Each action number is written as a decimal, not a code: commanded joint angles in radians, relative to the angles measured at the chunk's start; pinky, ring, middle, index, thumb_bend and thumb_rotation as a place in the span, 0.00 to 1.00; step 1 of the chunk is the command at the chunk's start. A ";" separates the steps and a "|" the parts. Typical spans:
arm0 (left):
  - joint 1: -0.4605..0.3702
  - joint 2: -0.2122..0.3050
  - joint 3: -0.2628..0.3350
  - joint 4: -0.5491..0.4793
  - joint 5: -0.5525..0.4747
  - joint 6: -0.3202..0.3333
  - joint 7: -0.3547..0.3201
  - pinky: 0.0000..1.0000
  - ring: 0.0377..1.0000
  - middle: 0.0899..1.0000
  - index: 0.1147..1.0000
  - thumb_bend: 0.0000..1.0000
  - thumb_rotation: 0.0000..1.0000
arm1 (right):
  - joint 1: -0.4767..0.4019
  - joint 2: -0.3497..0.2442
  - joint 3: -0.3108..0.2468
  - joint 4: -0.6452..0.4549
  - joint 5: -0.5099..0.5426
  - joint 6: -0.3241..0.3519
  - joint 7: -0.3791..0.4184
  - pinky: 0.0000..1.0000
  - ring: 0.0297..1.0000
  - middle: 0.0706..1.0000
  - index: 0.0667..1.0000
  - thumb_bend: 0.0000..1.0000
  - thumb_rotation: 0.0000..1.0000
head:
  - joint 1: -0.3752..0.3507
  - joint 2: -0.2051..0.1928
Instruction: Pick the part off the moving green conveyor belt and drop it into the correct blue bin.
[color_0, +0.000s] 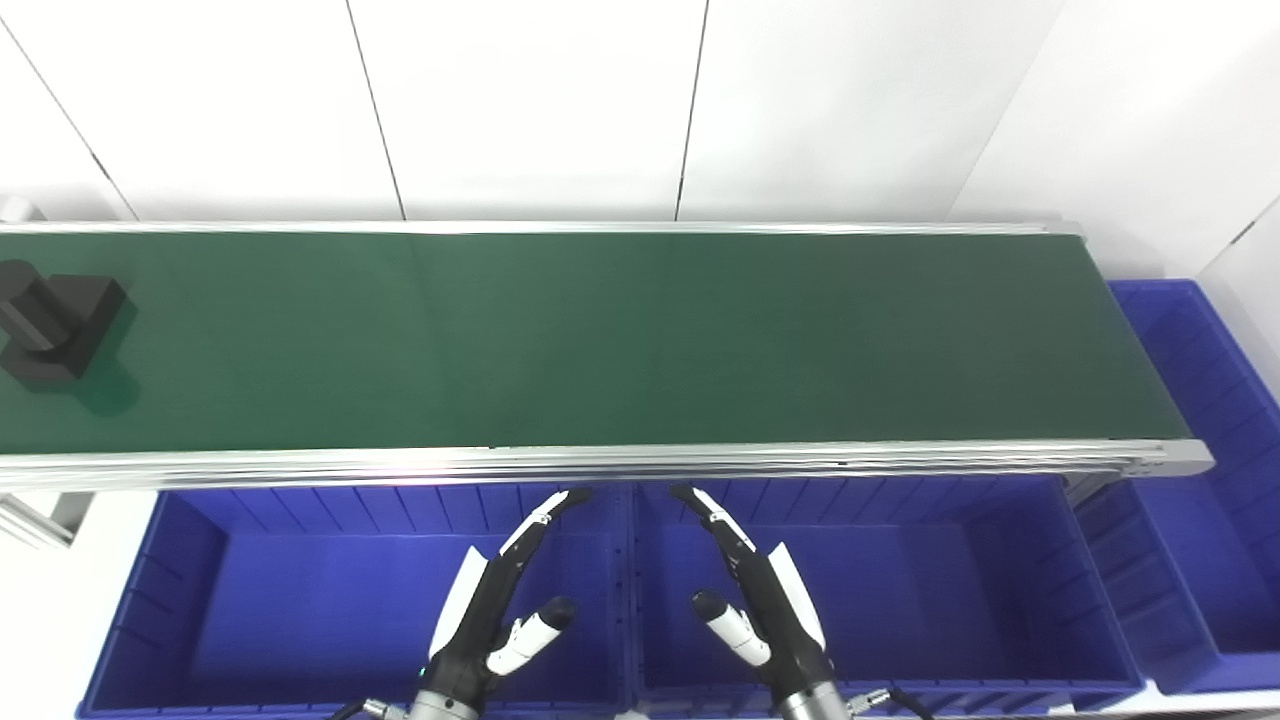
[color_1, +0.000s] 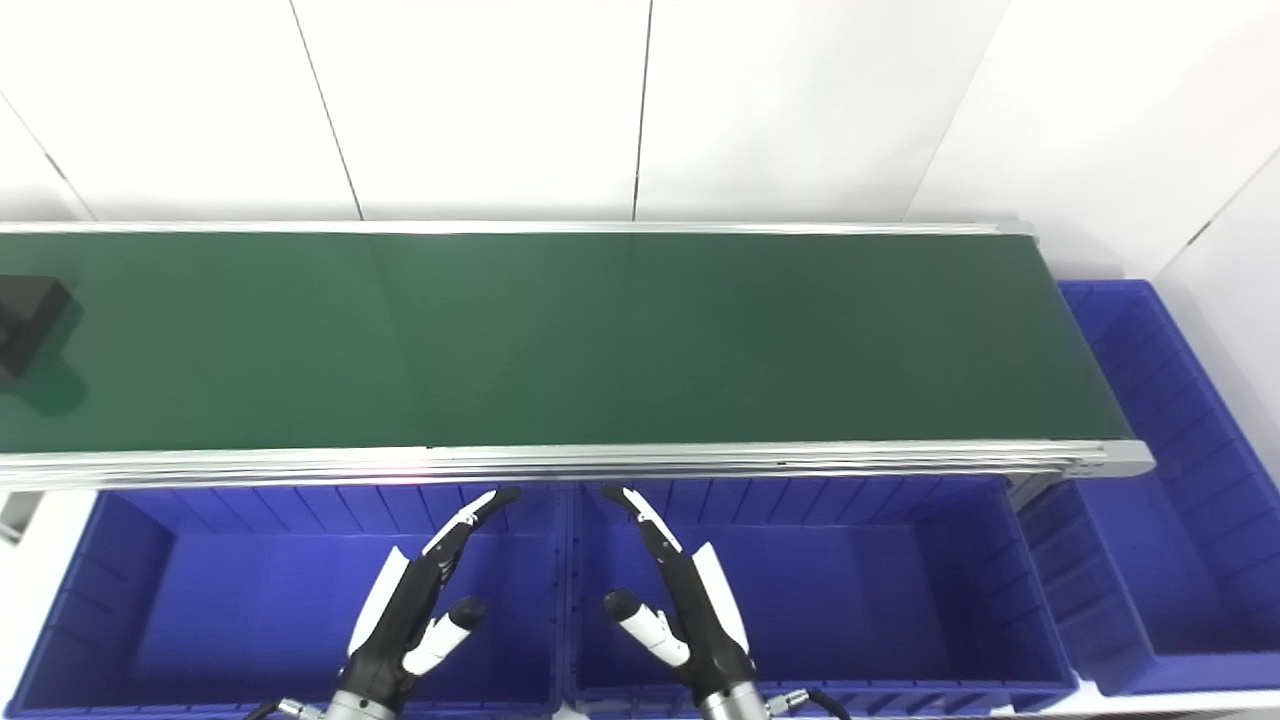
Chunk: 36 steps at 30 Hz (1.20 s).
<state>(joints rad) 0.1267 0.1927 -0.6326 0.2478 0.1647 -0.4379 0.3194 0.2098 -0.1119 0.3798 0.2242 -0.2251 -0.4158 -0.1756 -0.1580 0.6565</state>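
The part (color_0: 50, 325) is a dark, blocky black piece sitting way over at the left end of the green conveyor belt (color_0: 640, 340), partly cut off by the frame edge in the right eye view. Nothing is touching it, and it's well apart from both hands.

Starting from the hands: the left hand (color_0: 495, 610) and right hand (color_0: 755, 595) both hang low at the bottom middle, fingers stretched out and spread from the thumbs, holding nothing. Their fingertips lean in toward each other and point up at the belt's near aluminium rail (color_0: 600, 462), stopping just short of it.

The left hand hovers over the left blue bin (color_0: 180, 560) and the right hand over the middle blue bin (color_0: 1000, 560), with the divider wall between those two bins running right between the hands. Both bins sit just beneath the near edge of the belt. A third blue bin (color_0: 1200, 400) stands at the belt's right end, tucked round the corner. Behind the belt there's a plain white panelled wall (color_0: 540, 100).
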 joint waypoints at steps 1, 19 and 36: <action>-0.018 0.000 -0.002 -0.011 -0.005 -0.032 0.000 0.97 0.93 0.91 0.86 0.79 1.00 | -0.011 0.004 0.003 -0.009 0.001 -0.054 -0.011 0.96 0.95 0.93 0.89 0.88 1.00 | -0.001 -0.001; -0.024 0.002 -0.002 -0.005 -0.002 -0.032 0.002 0.97 0.94 0.93 0.89 0.85 1.00 | -0.019 0.000 0.009 -0.002 0.010 -0.054 -0.019 0.95 0.95 0.94 0.89 0.85 1.00 | -0.006 -0.007; -0.024 0.001 -0.005 0.001 0.000 -0.032 0.007 0.97 0.94 0.93 0.89 0.82 1.00 | -0.022 -0.005 0.015 0.001 0.008 -0.054 -0.029 0.94 0.95 0.93 0.89 0.85 1.00 | -0.008 -0.009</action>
<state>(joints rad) 0.1191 0.1941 -0.6342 0.2637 0.1616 -0.4380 0.3151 0.2000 -0.1157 0.3925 0.2415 -0.2150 -0.4160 -0.1979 -0.1672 0.6489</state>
